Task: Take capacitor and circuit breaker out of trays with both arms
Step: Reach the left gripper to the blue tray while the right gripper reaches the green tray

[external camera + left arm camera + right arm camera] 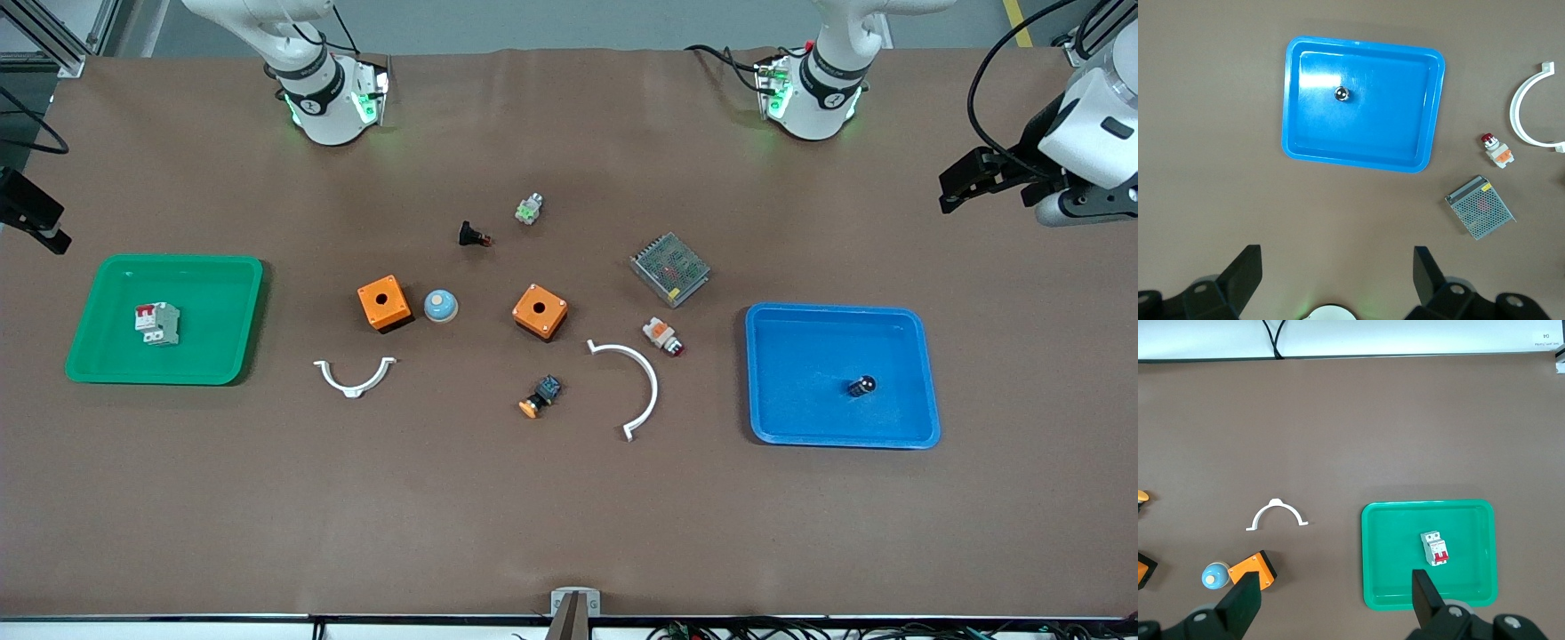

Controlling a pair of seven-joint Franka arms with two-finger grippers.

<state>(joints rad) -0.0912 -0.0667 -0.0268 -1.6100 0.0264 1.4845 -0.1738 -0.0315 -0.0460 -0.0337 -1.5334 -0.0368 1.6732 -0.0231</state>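
Note:
The capacitor, a short black cylinder with a shiny top, lies in the blue tray toward the left arm's end of the table. It also shows in the left wrist view, inside the blue tray. The breaker, light grey with a red lever, lies in the green tray toward the right arm's end. It shows in the right wrist view too. My left gripper is open and empty, high over bare table near its base. My right gripper is open and empty, high beside the green tray.
Between the trays lie two orange boxes, a blue dome, two white arcs, a metal mesh box, a white-orange cylinder, a black-blue switch and a black flared piece.

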